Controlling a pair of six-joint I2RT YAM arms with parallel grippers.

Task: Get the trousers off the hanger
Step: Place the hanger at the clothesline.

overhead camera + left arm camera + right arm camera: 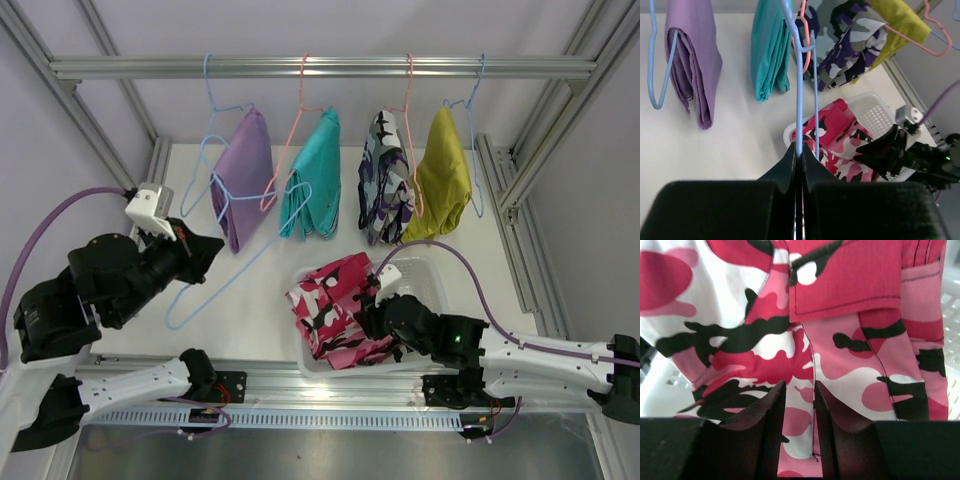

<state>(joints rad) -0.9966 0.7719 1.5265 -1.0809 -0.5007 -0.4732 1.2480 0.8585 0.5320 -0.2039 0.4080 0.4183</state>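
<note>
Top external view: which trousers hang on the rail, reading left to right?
lilac trousers → teal trousers → purple-grey-white camouflage trousers → mustard yellow trousers

Four pairs of trousers hang side by side on hangers from the rail (pixel 320 67) across the back of the table (pixel 240 330): the leftmost pair (pixel 243 175), the second pair (pixel 315 175), the third pair (pixel 385 180) and the rightmost pair (pixel 445 175), the last two touching. In front of them, to the right, the basket (pixel 435 275) sits on the table with the fifth pair (pixel 335 305) in it, spilling over its left rim. The right gripper (pixel 372 300) is over the middle of the basket, just above that pair. At front left, the left gripper (pixel 190 240) holds a fifth hanger (pixel 215 280), slanting toward the leftmost two pairs.
</note>
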